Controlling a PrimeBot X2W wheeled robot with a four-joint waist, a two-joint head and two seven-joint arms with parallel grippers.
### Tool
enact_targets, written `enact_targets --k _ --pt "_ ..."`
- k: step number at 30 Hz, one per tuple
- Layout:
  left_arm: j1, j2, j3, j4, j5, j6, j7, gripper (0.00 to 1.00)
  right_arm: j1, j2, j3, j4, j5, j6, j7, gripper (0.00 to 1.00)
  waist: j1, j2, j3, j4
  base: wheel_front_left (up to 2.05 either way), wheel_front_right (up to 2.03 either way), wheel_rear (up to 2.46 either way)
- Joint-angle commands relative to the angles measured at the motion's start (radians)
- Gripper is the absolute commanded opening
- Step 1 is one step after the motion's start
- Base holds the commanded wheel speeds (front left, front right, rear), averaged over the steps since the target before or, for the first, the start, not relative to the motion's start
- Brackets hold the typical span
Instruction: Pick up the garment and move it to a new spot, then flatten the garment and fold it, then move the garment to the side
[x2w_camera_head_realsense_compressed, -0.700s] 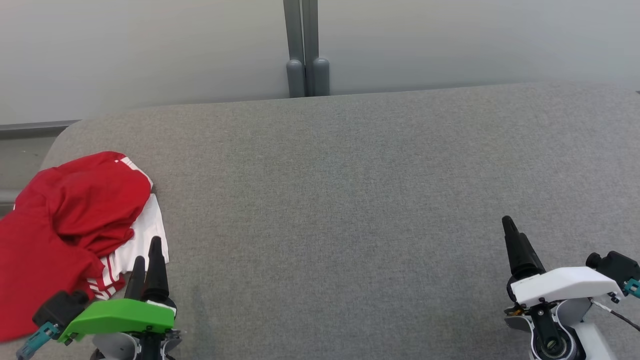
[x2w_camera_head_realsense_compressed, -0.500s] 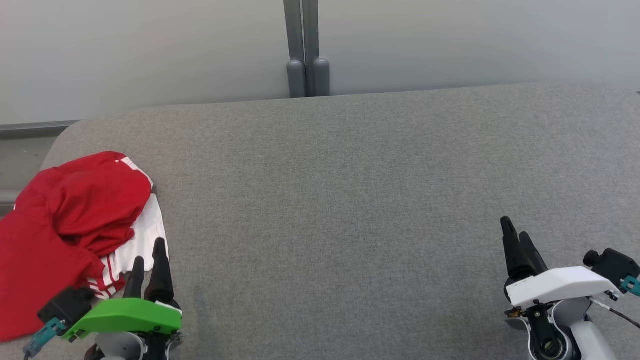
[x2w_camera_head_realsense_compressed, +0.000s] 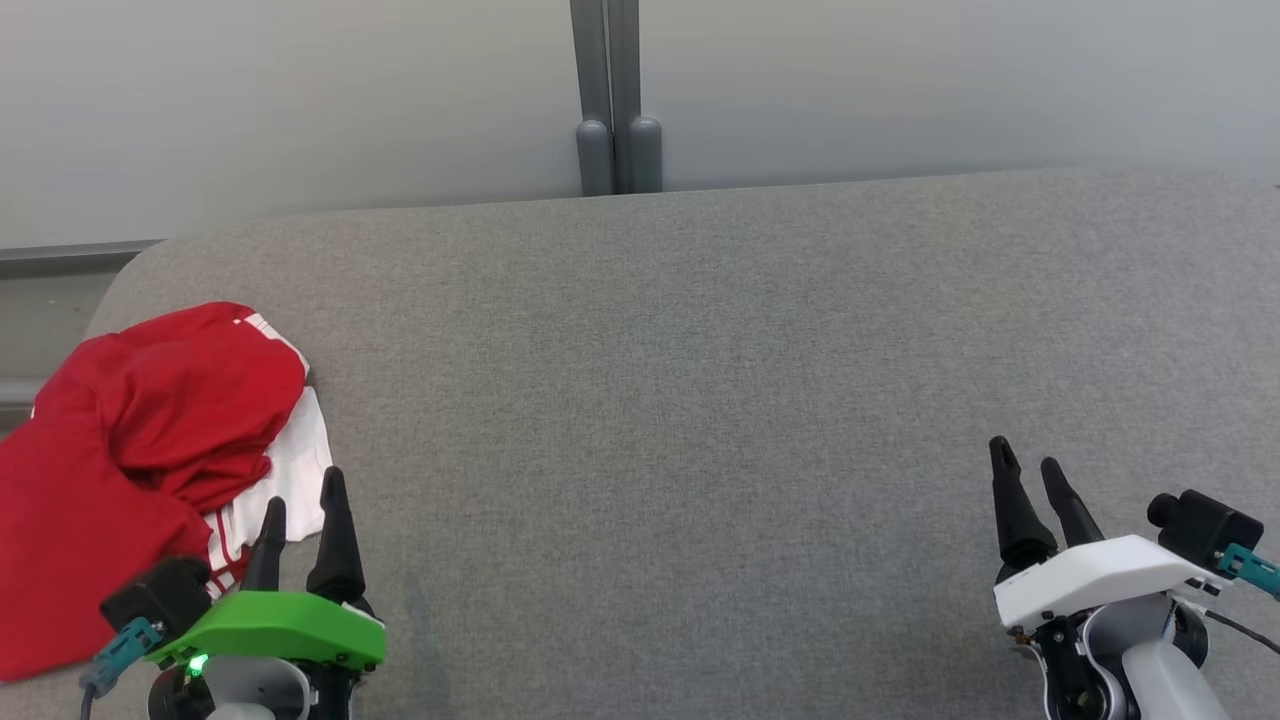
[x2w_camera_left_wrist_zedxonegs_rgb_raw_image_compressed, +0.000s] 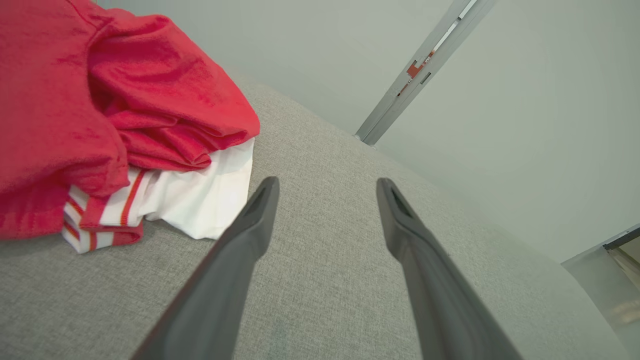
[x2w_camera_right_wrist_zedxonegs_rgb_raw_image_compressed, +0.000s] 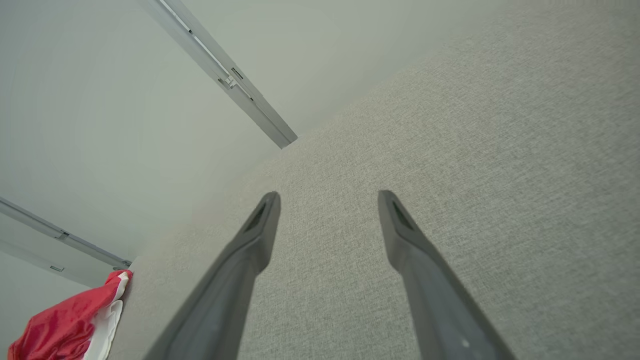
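Note:
The garment (x2w_camera_head_realsense_compressed: 130, 440) is a red and white bundle with striped trim, crumpled at the left edge of the grey table (x2w_camera_head_realsense_compressed: 680, 380). My left gripper (x2w_camera_head_realsense_compressed: 303, 495) stands open just right of its white part, nothing between the fingers. The left wrist view has the garment (x2w_camera_left_wrist_zedxonegs_rgb_raw_image_compressed: 115, 115) at upper left, with the open left gripper (x2w_camera_left_wrist_zedxonegs_rgb_raw_image_compressed: 327, 186) beside its white fold. My right gripper (x2w_camera_head_realsense_compressed: 1022, 462) is open near the table's front right, far from the cloth. From the right wrist, the right gripper (x2w_camera_right_wrist_zedxonegs_rgb_raw_image_compressed: 329, 197) spreads over bare fabric and the garment (x2w_camera_right_wrist_zedxonegs_rgb_raw_image_compressed: 75, 325) lies far off at lower left.
A pale wall with a grey vertical post (x2w_camera_head_realsense_compressed: 612, 100) runs behind the table's far edge. The table's rounded left corner (x2w_camera_head_realsense_compressed: 130, 275) lies just behind the garment. Between the two grippers stretches a wide span of grey fabric surface.
Both grippers have turned, their fingers still apart. The left one has shifted slightly right and forward; the right one has drawn slightly left and lower in view. The garment has not moved.

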Motion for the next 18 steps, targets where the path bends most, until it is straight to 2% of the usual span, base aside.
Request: enact_targets --k 1,18 --pt "-0.021 0.010 -0.004 -0.015 0.041 0.009 -0.011 1.00 -0.025 -0.006 0.002 -0.006 -0.038 0.001 -0.012 1.00 0.0000 0.0000 -0.001 0.001 0.00 0.00 0.00" --pt "-0.018 0.020 -0.025 -0.005 0.226 0.030 -0.056 1.00 -0.028 0.001 0.023 0.011 -0.244 0.001 -0.057 1.00 0.0000 0.0000 0.002 0.000 0.00 0.00 0.00"
